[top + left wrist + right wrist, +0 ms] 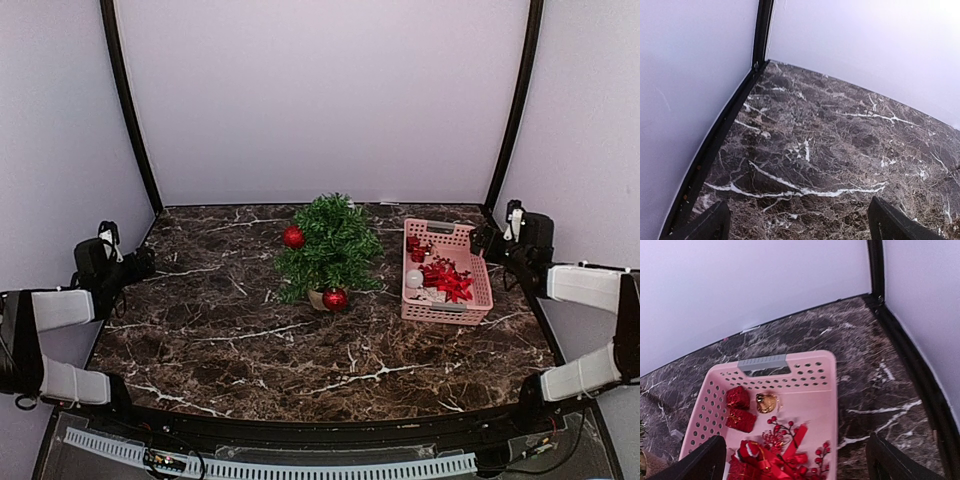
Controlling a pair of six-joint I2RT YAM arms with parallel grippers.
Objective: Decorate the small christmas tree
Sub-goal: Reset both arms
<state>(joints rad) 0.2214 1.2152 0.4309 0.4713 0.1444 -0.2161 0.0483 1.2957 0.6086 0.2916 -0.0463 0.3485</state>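
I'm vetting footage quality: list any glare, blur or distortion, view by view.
Top external: even light, small christmas tree sharp, frame posts bowed by the lens. Left wrist: wall washes out white at top right, marble table sharp. Right wrist: pink basket slightly soft, no glare.

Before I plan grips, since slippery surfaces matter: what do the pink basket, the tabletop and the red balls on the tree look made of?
Pink basket: moulded plastic, matte, judging by its punched holes and rounded rim. Tabletop: dark brown marble look with white veins; possibly printed laminate. Red balls: glossy, likely plastic or glass; too small to tell.
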